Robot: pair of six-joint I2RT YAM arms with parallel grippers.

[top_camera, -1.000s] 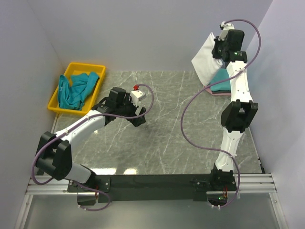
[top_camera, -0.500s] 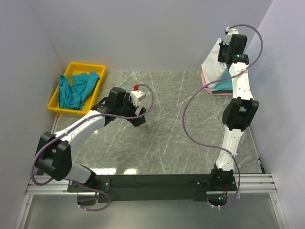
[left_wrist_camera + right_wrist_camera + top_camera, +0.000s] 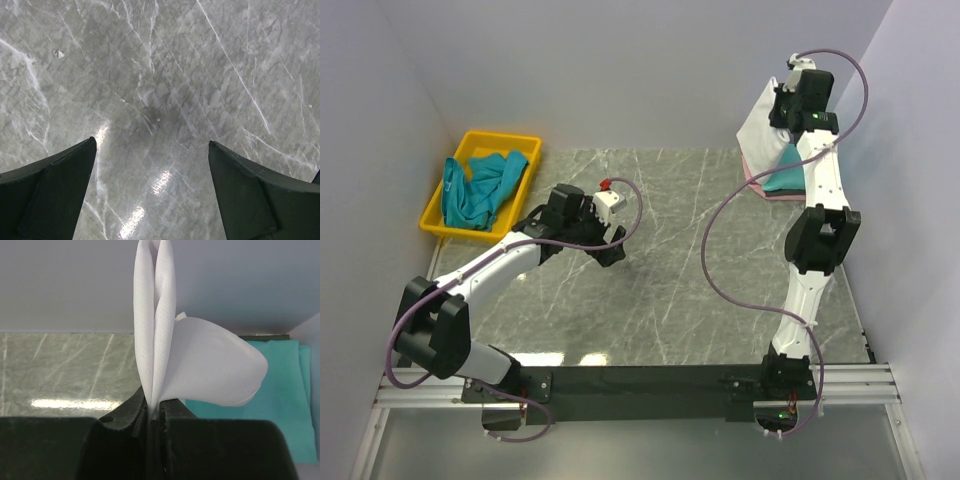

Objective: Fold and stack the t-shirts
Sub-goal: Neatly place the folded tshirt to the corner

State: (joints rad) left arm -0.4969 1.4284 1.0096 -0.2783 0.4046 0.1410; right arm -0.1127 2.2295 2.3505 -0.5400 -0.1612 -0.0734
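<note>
Where the right fingers (image 3: pixel 125 440) meet at the bottom of the right wrist view, they are pinched tight on a doubled edge of the white shirt (image 3: pixel 210 365). The shirt rises between them and bulges to the right, its top cut off by the frame. In the top view that shirt sits in the upper right of the frame, held up off the bench (image 3: pixel 670 290), with the arm hiding part of it. Below it lies a folded teal shirt (image 3: pixel 782 178) on a pink shirt (image 3: pixel 772 197), of which only a thin edge shows; the arm covers their right side. The left fingers (image 3: pixel 50 195) are spread wide over bare bench, holding nothing, their bases cut off at the lower edge. At the upper left a crumpled teal shirt (image 3: pixel 480 190) lies in the yellow tray (image 3: pixel 485 137); whether it is one garment or more is hard to make out.
</note>
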